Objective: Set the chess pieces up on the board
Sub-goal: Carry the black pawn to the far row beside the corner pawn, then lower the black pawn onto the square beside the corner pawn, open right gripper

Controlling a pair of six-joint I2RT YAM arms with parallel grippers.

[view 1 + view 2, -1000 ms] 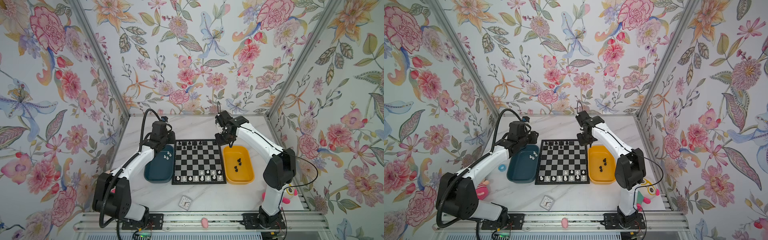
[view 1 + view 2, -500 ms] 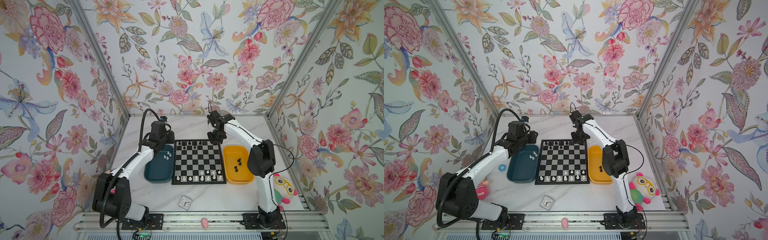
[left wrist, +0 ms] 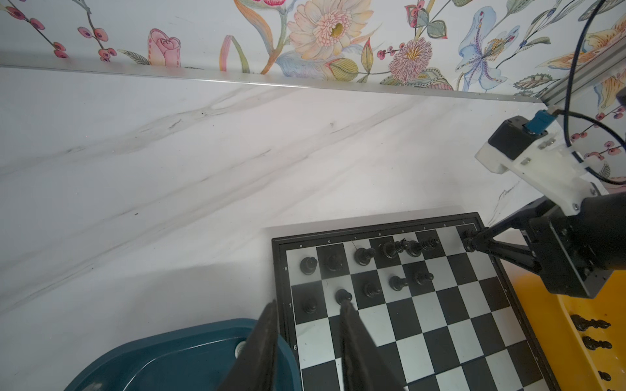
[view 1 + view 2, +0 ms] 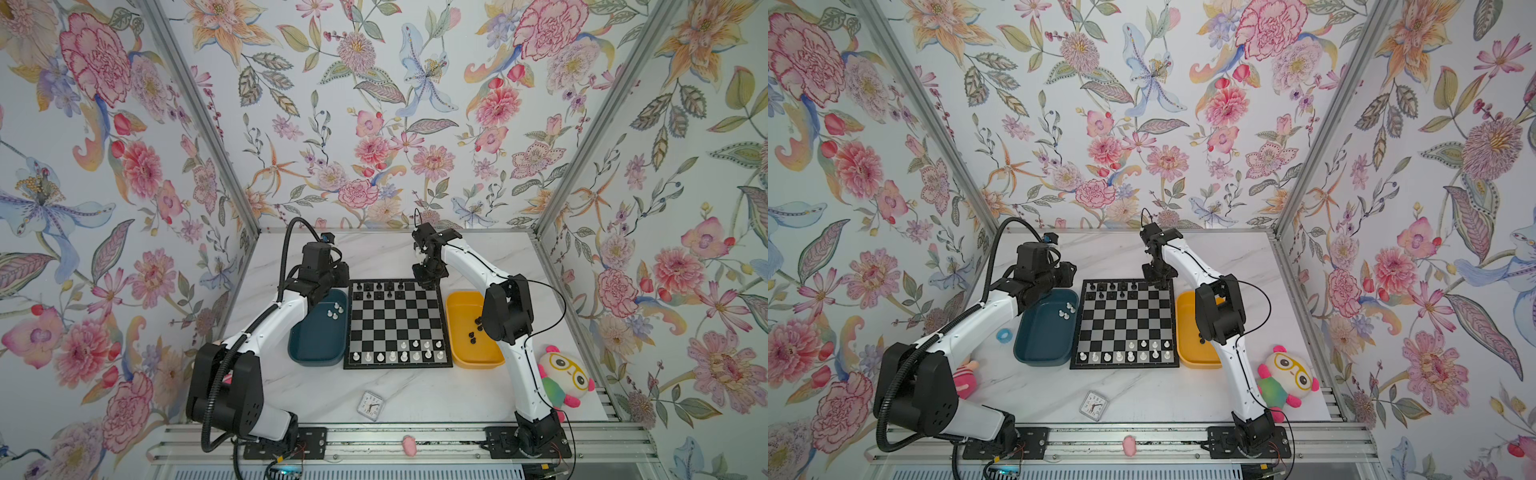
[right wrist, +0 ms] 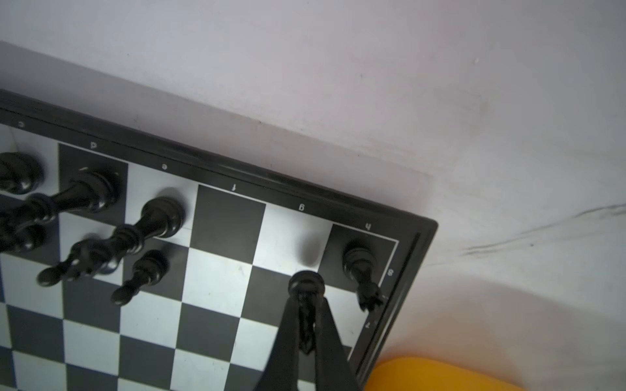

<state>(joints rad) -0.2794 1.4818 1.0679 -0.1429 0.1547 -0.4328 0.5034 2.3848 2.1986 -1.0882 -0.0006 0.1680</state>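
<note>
Pinching one black piece (image 5: 306, 282), the right gripper (image 5: 307, 299) hovers beside one corner-square piece (image 5: 360, 260).

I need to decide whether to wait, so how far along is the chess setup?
Partly done: black pieces fill part of the board's far rows, white pieces part of the near rows. In hand: the right hand grips a black piece over the far right corner; the left hand is empty. Left: white ones in the teal tray, black ones in the yellow tray.
</note>
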